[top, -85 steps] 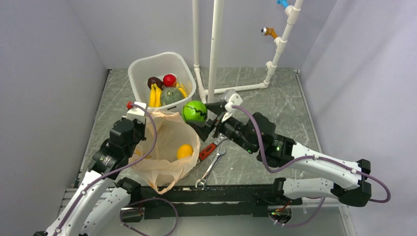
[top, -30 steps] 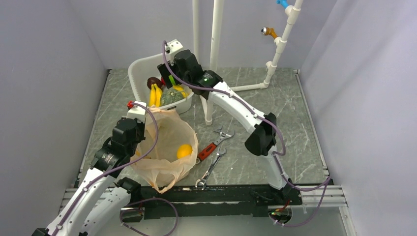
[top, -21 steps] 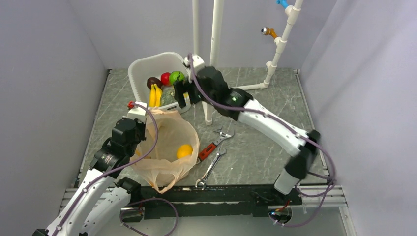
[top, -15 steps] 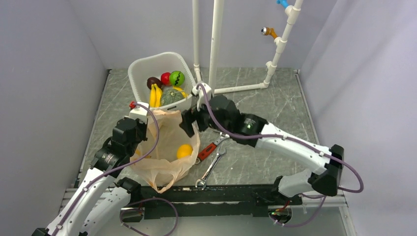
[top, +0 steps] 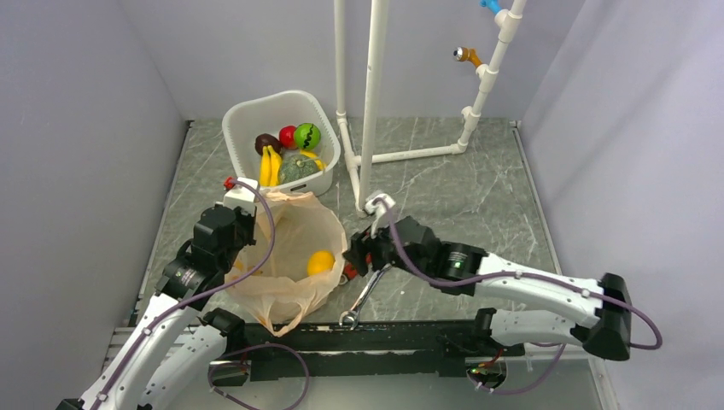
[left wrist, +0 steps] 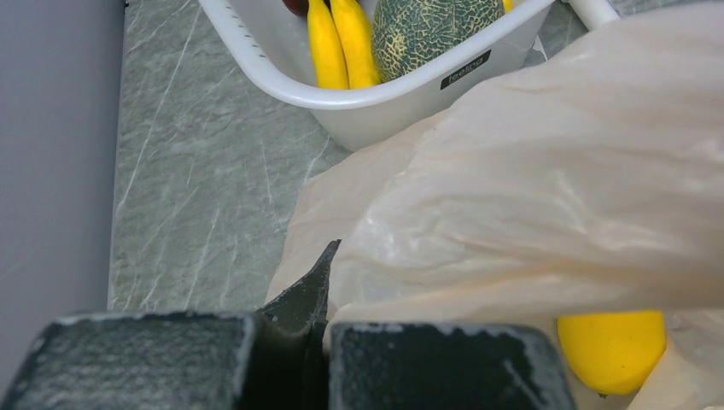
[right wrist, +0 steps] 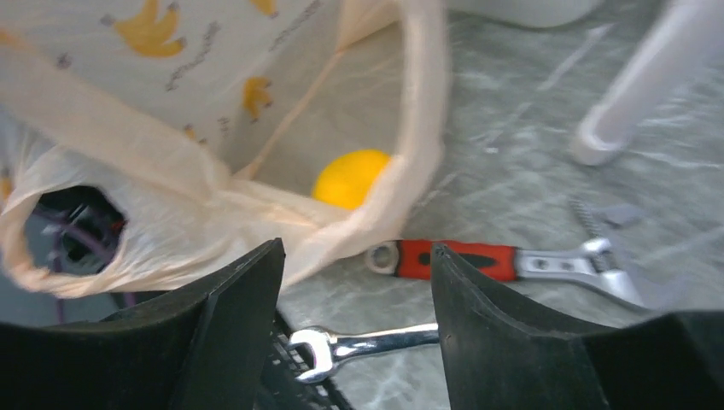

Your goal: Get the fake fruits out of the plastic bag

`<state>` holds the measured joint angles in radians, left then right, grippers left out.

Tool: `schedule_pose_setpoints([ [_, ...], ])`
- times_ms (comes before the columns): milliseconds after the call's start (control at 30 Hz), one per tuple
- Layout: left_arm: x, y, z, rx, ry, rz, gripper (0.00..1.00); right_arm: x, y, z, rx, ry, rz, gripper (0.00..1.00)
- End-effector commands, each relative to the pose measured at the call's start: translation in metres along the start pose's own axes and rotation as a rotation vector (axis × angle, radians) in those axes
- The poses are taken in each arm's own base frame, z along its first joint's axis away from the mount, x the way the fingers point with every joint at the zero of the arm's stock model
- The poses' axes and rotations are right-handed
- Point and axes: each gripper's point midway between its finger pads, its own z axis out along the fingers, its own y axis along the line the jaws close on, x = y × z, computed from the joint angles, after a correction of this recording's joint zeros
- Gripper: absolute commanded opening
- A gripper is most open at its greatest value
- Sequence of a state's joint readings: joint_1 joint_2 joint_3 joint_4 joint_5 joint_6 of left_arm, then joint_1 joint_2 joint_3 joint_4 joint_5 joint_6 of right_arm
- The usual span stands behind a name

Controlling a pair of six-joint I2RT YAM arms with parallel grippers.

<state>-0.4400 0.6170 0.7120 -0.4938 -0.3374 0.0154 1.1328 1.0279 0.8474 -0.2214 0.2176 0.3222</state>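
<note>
The plastic bag (top: 286,235) stands open on the table, with the yellow-orange ball (top: 321,262) inside. My left gripper (top: 242,249) is shut on the bag's left rim; the left wrist view shows the pinched bag (left wrist: 529,171) at the gripper (left wrist: 321,318) and the ball (left wrist: 610,346). My right gripper (top: 352,260) is open and empty just right of the bag's mouth. In the right wrist view the gripper (right wrist: 354,260) faces the bag (right wrist: 213,128) and ball (right wrist: 350,178). The banana bunch (top: 270,164), dark-green squash (top: 298,167) and striped green ball (top: 307,135) lie in the white tub (top: 248,111).
A red ball (top: 289,136) and a maroon fruit (top: 267,142) also lie in the tub. A red-handled adjustable wrench (right wrist: 461,259) and a silver spanner (top: 365,295) lie on the table under my right gripper. A white pipe frame (top: 369,102) stands behind.
My right gripper carried the striped green ball to the tub, left it there, and swung back down to the bag's right side, open and empty. The left arm has not moved.
</note>
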Motion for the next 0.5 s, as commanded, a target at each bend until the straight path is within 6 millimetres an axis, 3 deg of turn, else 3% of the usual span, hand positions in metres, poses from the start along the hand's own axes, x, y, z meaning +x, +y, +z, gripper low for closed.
schedule_pose_setpoints([
  [0,-0.011,-0.001,-0.001,0.008,-0.034,-0.003,0.0,-0.005,0.079,0.014,-0.242,-0.028,-0.056,0.65],
  [100,-0.01,0.0,0.0,0.003,-0.03,-0.003,0.0,-0.004,0.126,0.021,-0.342,-0.04,-0.147,0.66],
  [167,-0.009,-0.001,0.001,0.004,-0.027,-0.002,0.0,-0.003,0.133,0.042,-0.305,-0.024,-0.158,0.66],
  [333,-0.008,0.0,0.001,0.0,-0.023,0.0,0.0,0.01,0.091,0.1,0.061,0.084,-0.266,0.58],
  [467,-0.007,-0.001,0.002,0.001,-0.02,0.001,0.0,0.023,0.063,0.125,0.242,0.143,-0.384,0.54],
])
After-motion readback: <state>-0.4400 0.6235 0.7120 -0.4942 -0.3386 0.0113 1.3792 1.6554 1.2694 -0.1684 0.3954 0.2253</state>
